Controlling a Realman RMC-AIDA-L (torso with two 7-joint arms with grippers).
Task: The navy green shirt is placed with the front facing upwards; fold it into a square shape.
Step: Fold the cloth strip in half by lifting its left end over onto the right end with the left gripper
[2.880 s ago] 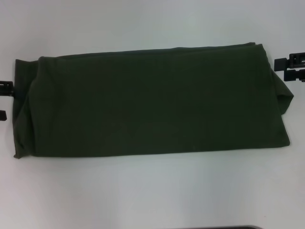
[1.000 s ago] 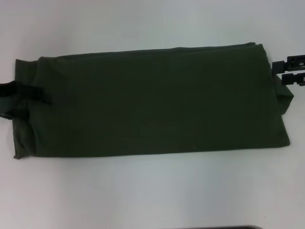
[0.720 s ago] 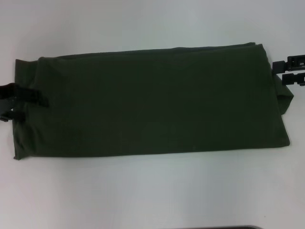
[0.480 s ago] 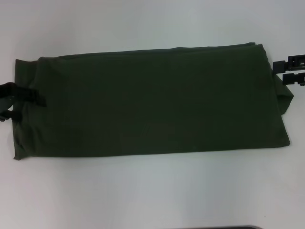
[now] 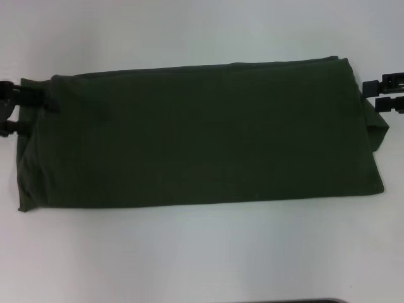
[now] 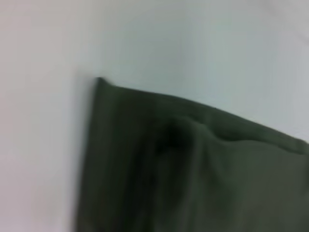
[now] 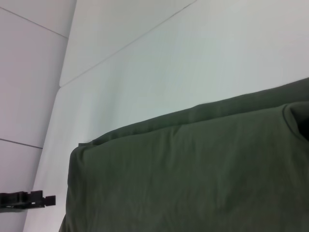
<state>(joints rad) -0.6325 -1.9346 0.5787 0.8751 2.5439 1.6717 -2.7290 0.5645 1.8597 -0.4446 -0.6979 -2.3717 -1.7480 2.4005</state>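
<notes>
Dark olive cloth, the navy green shirt (image 5: 202, 136), folded to a long band across mid-frame on the white table (image 5: 202, 252). Left gripper (image 5: 16, 112), jaws spread, shifted up to the band's upper-left corner. Right gripper (image 5: 386, 93) parted at upper right. Likely preparing the crosswise fold.

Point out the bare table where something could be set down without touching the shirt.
The widest free patch is the table nearer the robot than the navy green shirt. A second bare band lies beyond its far edge. The ends are crowded: the left end effector sits at the shirt's left end, and the right end effector beside its right end.
</notes>
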